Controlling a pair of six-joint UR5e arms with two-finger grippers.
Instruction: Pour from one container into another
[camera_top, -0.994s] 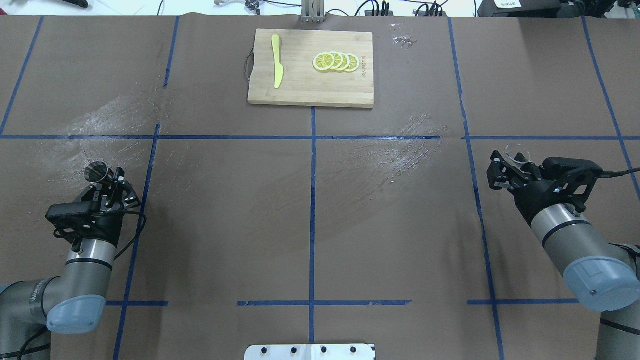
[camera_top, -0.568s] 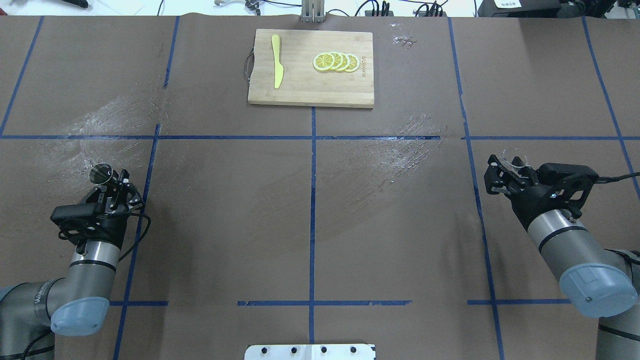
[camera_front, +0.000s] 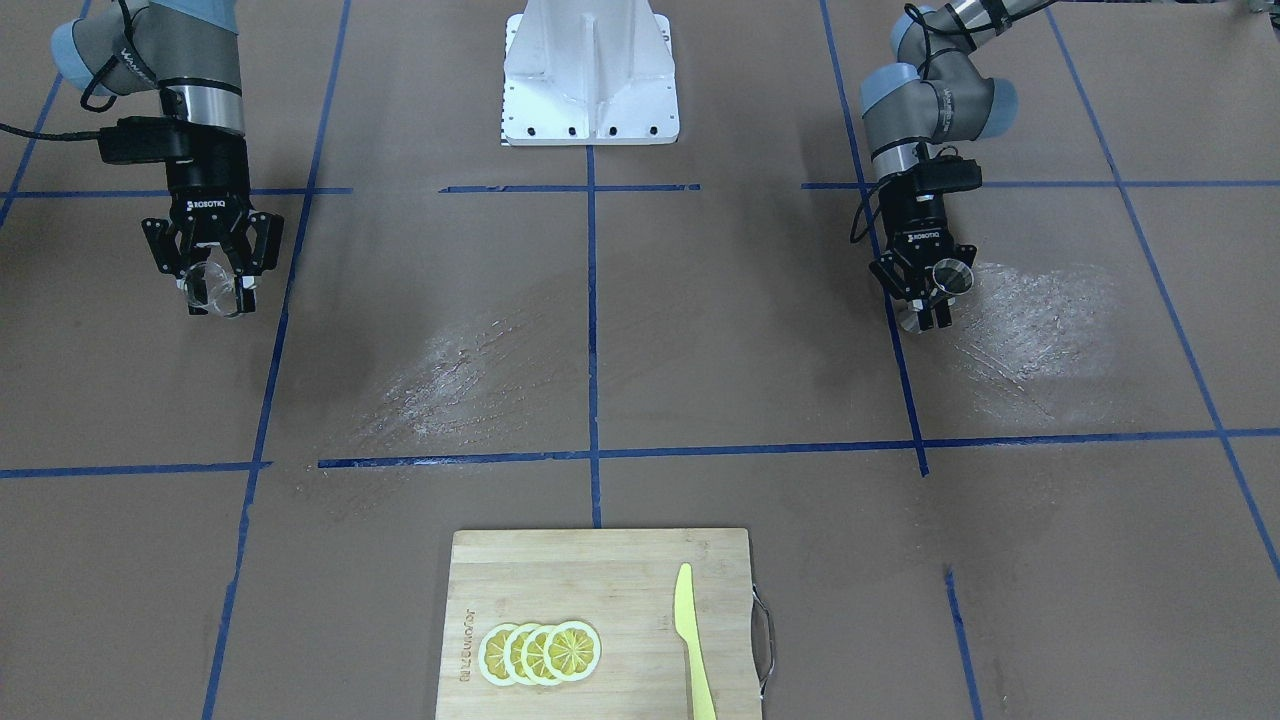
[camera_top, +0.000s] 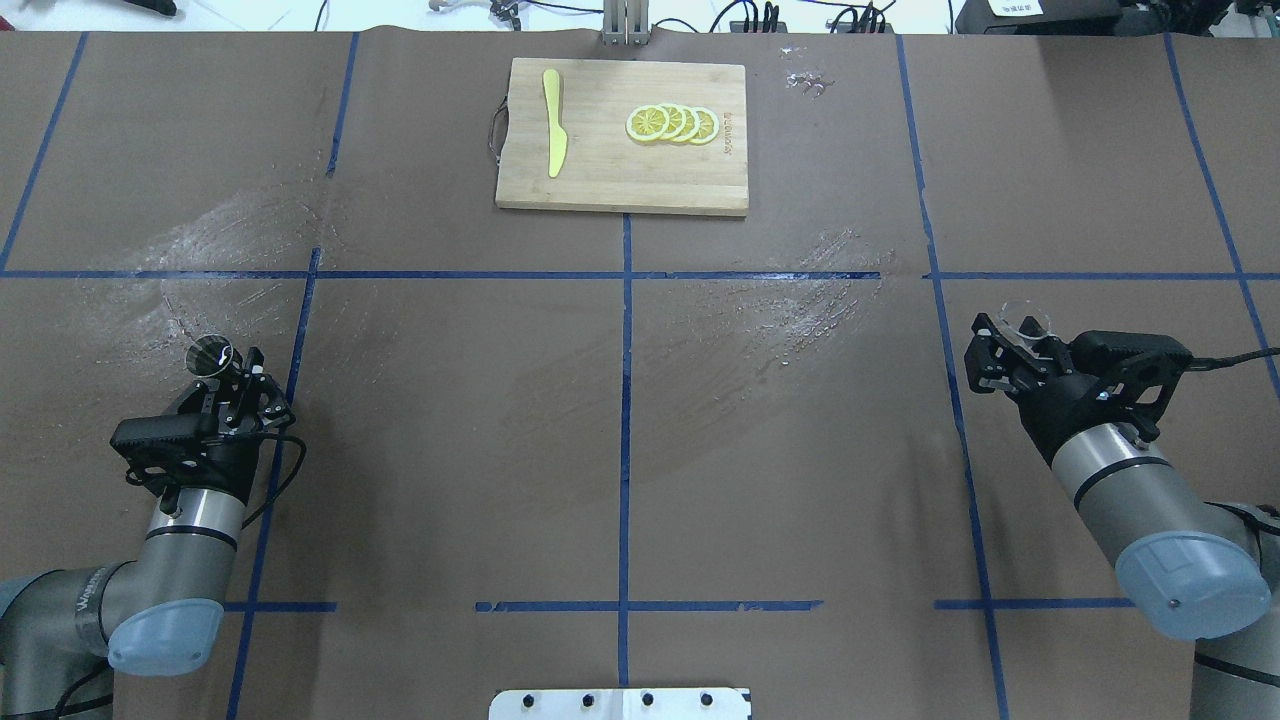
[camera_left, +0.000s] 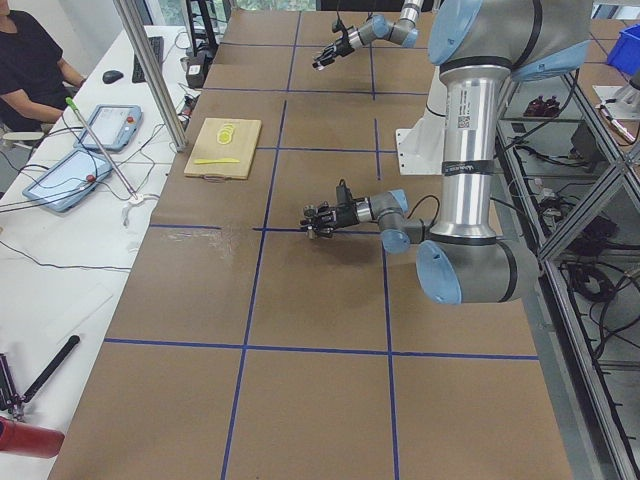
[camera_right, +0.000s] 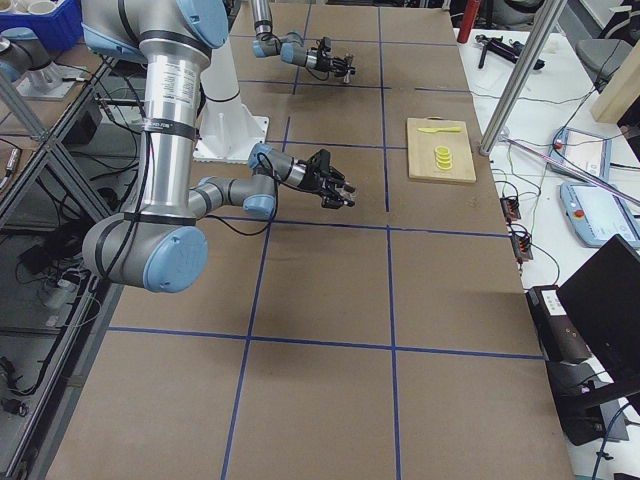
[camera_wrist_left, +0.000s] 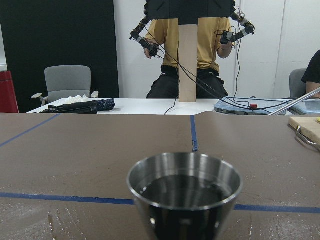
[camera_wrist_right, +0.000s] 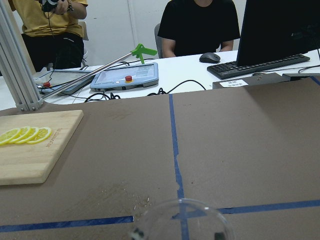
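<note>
The steel jigger (camera_top: 210, 355) stands upright in my left gripper (camera_top: 228, 372), which is shut on it at the table's left side. In the left wrist view the jigger (camera_wrist_left: 184, 195) fills the bottom centre, its cup dark and shiny inside. The front view shows this jigger (camera_front: 951, 276) and the left gripper (camera_front: 928, 300) on its right side. My right gripper (camera_top: 1015, 340) is shut on the clear glass tumbler (camera_top: 1028, 322) at the table's right side. The tumbler (camera_front: 210, 285) sits between the right gripper's (camera_front: 214, 295) fingers, and only its rim (camera_wrist_right: 182, 220) shows in the right wrist view.
A wooden cutting board (camera_top: 600, 180) lies at the far middle, carrying lemon slices (camera_top: 671, 123) and a yellow knife (camera_top: 553, 122). White smears (camera_top: 800, 300) mark the brown table cover. The robot's base plate (camera_top: 620, 703) is at the near edge. People sit beyond the far edge.
My left gripper has shifted a little right and back toward the robot with the jigger. The right gripper has drifted slightly left, toward the centre, still holding the tumbler.
</note>
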